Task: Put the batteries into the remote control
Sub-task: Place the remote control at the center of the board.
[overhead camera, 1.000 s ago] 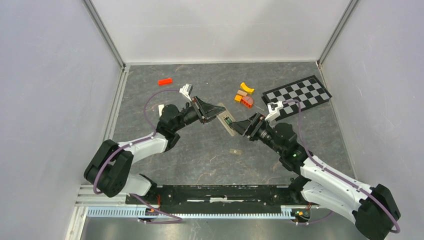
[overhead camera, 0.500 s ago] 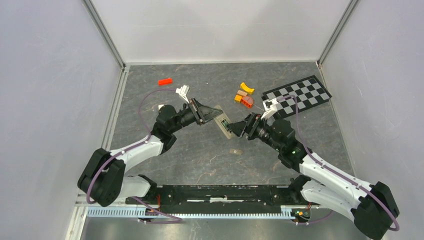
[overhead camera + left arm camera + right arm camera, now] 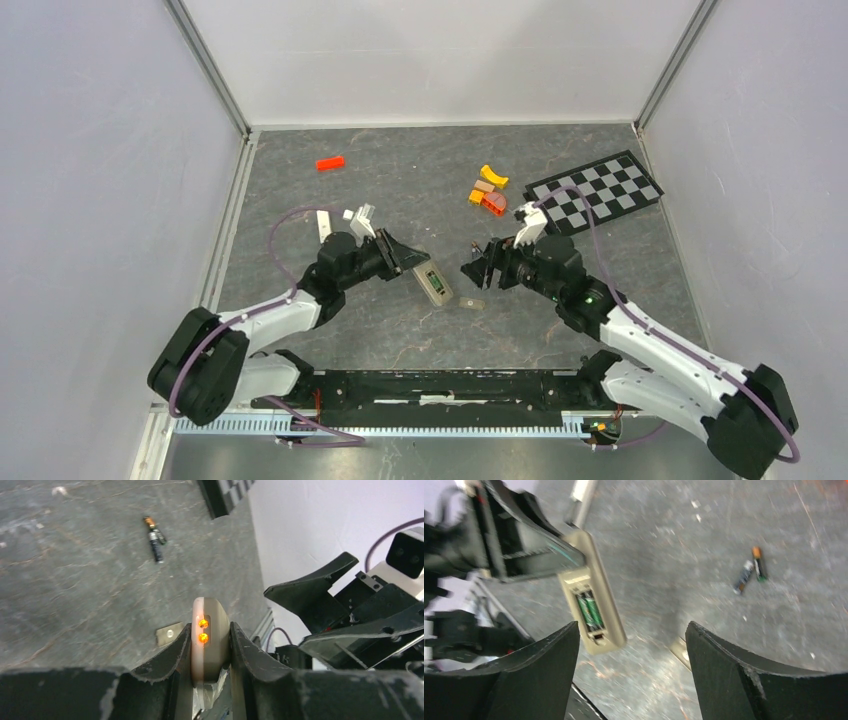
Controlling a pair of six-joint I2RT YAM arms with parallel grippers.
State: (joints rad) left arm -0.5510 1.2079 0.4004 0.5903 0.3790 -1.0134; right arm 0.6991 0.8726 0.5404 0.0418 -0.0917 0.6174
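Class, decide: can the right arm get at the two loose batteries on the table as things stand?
Probably yes. The right hand is open and empty, and the loose batteries lie on bare table with nothing over them.

Soft, even light, with faint shadows on the desk (image 3: 400, 170). The right wrist view smears with motion blur; the left wrist view's wall (image 3: 310, 520) glares pale.

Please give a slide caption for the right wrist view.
Left gripper holds the remote with batteries inside; loose batteries lie nearby.
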